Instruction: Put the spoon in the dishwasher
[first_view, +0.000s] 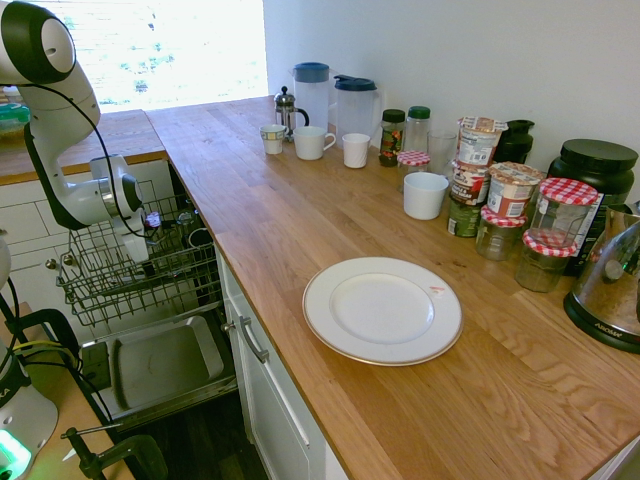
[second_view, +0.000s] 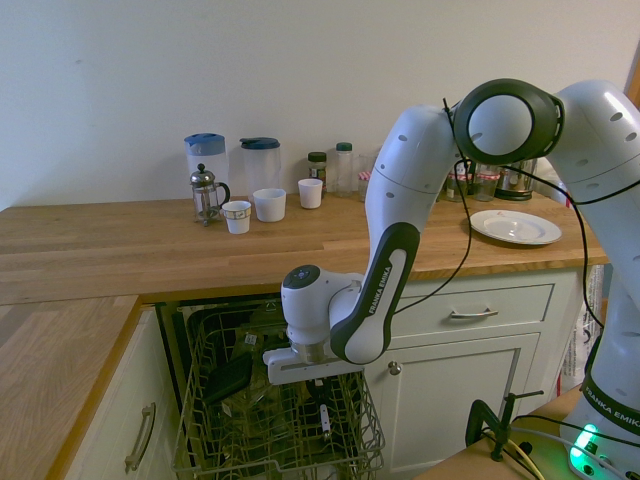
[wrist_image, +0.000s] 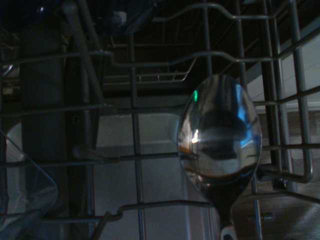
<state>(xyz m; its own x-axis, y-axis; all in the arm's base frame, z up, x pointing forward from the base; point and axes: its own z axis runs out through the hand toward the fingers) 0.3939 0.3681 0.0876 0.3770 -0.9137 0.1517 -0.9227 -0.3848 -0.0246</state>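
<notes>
Wrist view gives me the spoon (wrist_image: 220, 137) bowl close up, hanging above the rack wires. From the second exterior view I see my gripper (second_view: 322, 392) closed on the spoon (second_view: 325, 418), lowered inside the dishwasher (second_view: 275, 440) basket, handle roughly level.

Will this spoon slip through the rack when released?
The slim shiny silver metal spoon looks rigid and light, probably slick given its mirror polish. The grey wire dishwasher rack has wide gaps, so it may slide through.
</notes>
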